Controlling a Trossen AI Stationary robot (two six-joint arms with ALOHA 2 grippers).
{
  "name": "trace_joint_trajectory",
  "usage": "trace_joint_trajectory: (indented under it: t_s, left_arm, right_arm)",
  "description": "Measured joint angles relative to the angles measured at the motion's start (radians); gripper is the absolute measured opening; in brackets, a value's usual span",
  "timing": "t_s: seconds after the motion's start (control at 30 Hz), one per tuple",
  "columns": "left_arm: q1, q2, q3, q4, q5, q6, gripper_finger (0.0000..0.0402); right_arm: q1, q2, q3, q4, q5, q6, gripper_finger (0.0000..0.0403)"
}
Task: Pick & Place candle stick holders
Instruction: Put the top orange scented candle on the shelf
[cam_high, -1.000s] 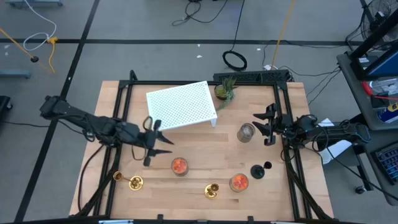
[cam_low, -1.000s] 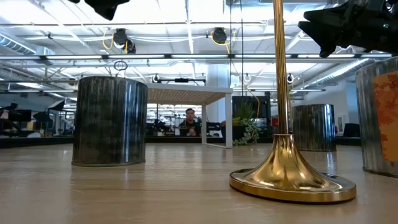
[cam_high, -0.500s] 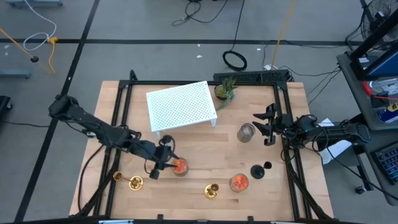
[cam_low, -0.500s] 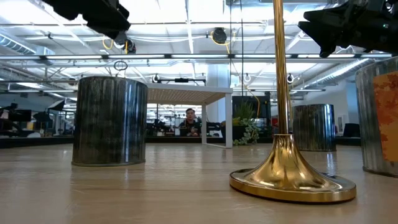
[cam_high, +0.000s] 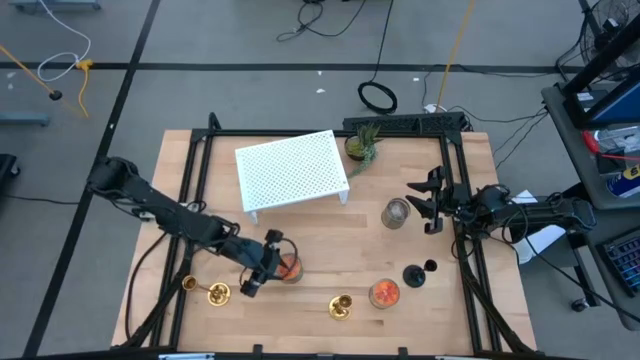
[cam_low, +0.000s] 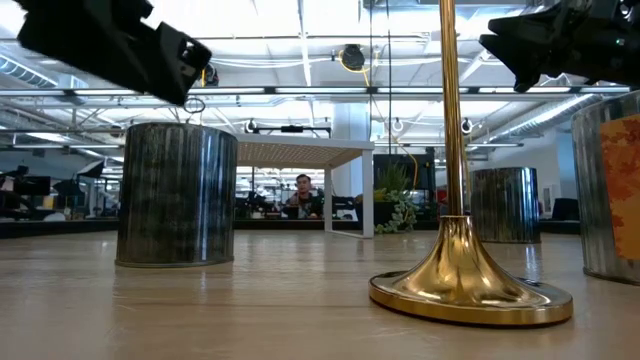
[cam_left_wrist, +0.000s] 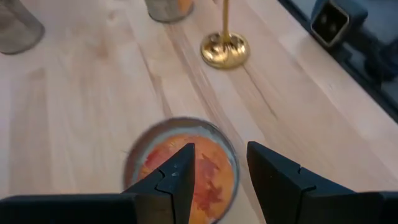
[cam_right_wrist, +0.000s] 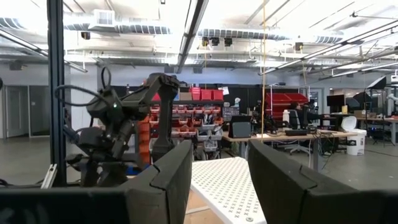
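My left gripper is open and hovers just above an orange-lined glass cup. In the left wrist view one finger stands over the cup's inside and the other outside its rim. A second orange cup, a greyish clear cup, a black stemmed holder and two brass holders stand on the table. My right gripper is open and empty beside the greyish cup.
A white perforated rack stands at the far middle of the table, with a small potted plant beside it. A black frame runs along the table's edges. A person sits in the room beyond.
My left gripper has gone toward the table's near edge and a little right, from in front of the rack to the orange glass cup, and has come down over it. The right arm and all holders have kept still.
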Motion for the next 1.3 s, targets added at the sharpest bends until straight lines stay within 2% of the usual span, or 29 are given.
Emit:
trace_joint_trajectory:
  t_s: [0.7,0.97,1.1,1.3]
  left_arm:
    - [-0.037,0.059,0.000,-0.024,-0.011,-0.027,0.0152]
    - [-0.038,0.102,0.000,-0.002,-0.012,0.030,0.0148]
    - [-0.038,0.102,0.000,-0.003,-0.012,0.047,0.0116]
    - [-0.038,0.102,0.000,-0.005,-0.012,0.042,0.0027]
  right_arm:
    - [0.000,0.019,0.000,-0.006,0.000,-0.016,0.0150]
    - [0.000,0.019,0.000,-0.003,0.000,-0.017,0.0151]
    - [0.000,0.019,0.000,-0.003,0.000,-0.016,0.0150]
    - [0.000,0.019,0.000,-0.003,0.000,-0.017,0.0151]
